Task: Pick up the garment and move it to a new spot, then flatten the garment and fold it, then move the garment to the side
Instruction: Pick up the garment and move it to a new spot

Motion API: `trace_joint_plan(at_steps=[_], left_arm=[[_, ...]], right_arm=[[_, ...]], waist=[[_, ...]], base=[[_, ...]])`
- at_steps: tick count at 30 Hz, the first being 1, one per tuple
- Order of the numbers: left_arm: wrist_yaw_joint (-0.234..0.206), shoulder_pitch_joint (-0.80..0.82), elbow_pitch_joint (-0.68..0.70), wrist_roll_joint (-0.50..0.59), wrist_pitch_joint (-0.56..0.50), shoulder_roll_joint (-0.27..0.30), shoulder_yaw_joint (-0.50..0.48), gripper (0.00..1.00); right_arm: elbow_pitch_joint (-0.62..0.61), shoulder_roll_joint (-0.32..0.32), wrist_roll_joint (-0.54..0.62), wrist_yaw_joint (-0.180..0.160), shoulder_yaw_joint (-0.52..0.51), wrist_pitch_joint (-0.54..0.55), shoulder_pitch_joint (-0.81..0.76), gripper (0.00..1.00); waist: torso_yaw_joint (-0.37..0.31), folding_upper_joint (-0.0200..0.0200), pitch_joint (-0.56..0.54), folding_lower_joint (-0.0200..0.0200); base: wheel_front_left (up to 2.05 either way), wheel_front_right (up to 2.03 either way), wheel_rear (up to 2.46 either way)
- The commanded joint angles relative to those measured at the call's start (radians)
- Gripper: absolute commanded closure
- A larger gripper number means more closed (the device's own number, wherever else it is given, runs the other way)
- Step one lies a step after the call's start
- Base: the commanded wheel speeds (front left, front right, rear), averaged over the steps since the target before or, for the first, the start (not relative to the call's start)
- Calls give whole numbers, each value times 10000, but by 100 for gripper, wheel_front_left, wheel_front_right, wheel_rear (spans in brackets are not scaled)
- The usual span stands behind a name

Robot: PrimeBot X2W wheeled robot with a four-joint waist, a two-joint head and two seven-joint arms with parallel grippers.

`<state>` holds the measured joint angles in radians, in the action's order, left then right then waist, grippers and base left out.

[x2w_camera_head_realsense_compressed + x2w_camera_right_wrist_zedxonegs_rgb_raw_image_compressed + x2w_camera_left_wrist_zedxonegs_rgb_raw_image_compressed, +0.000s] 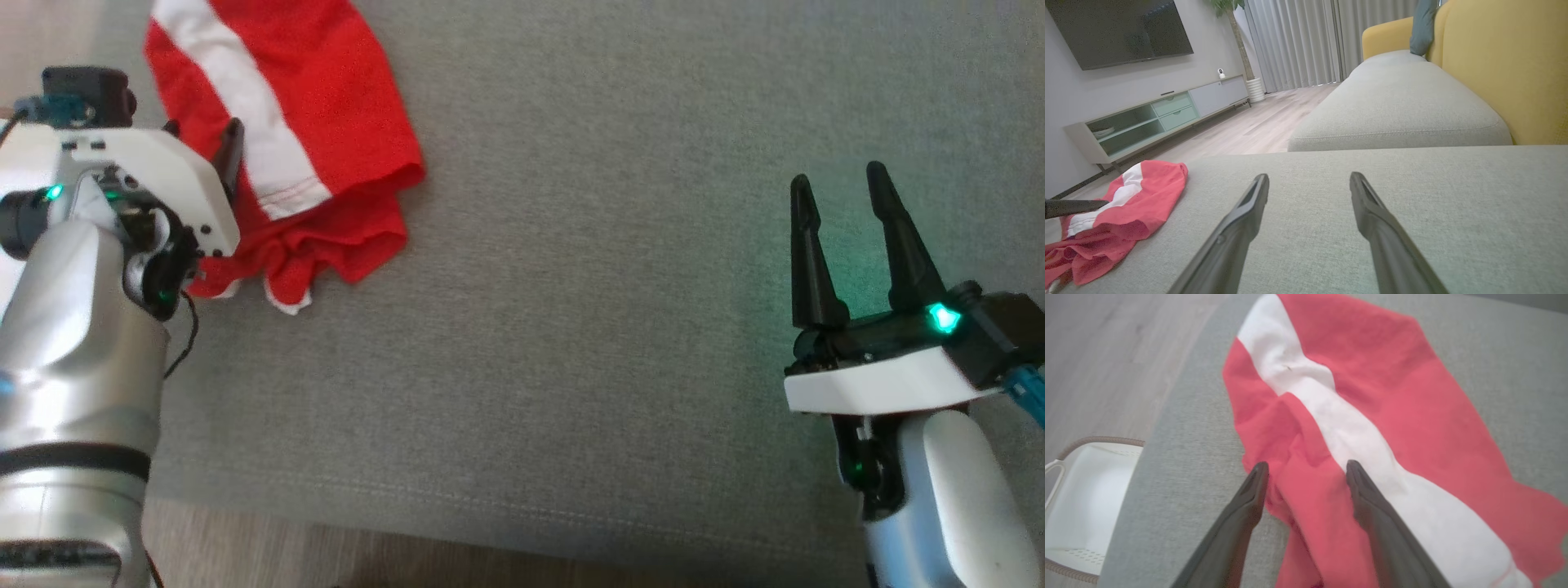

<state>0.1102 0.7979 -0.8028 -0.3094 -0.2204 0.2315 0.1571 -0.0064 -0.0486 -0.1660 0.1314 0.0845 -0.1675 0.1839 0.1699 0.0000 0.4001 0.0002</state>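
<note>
The garment [326,106] is red with a broad white stripe and lies bunched on the grey sofa cushion [571,286] at the upper left of the head view. My left gripper [202,139] hangs over its left edge. In the left wrist view that gripper [1307,465] is open, and a rumpled red fold of the garment [1412,408] lies between its fingers. My right gripper [838,175] is open at the lower right, well away from the cloth. The right wrist view has it [1308,176] low over bare cushion, with the garment [1147,196] far to the left.
A white basket [1086,490] stands on the wooden floor beside the cushion's left edge. The cushion's front edge [490,506] runs along the bottom, with floor below it. A yellow sofa back [1502,61] and a second grey cushion [1396,102] lie beyond. A TV cabinet [1147,118] lines the wall.
</note>
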Motion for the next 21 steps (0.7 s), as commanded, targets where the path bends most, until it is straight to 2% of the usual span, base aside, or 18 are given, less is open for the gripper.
trace_joint_plan(at_steps=[1, 11, 12, 13, 16, 21], left_arm=[[47, 499, 94, -60, -145, 589, -148, 0], [200, 1370, -1415, -1035, -1729, 723, 787, 0], [201, 1372, -1452, -1228, -1887, 729, 935, 3], [201, 1366, -1442, -1390, -1958, 769, 1092, 100], [202, 1345, -1362, -1727, -1707, 951, 1384, 100], [203, 1253, -1224, -2176, -351, 909, 1205, 100]], right_arm=[[-431, -16, 18, -7, 260, -76, 250, 0], [-588, -16, -16, -7, 285, -200, 421, 0], [-587, -16, -29, -7, 288, -212, 431, 0], [-574, -16, -39, -7, 300, -224, 439, 0], [-492, -16, -76, -7, 339, -271, 430, 0], [-252, -16, -156, -7, 473, -376, 336, 0]], waist=[[-312, 0, 368, -2], [-733, 0, 777, -2], [-763, 0, 781, -2], [-795, 0, 770, -2], [-878, 0, 629, -2], [-1017, 0, 49, -2]], base=[[0, 0, 0], [0, 0, 0], [0, 0, 0], [0, 0, 0], [0, 0, 0], [0, 0, 0]])
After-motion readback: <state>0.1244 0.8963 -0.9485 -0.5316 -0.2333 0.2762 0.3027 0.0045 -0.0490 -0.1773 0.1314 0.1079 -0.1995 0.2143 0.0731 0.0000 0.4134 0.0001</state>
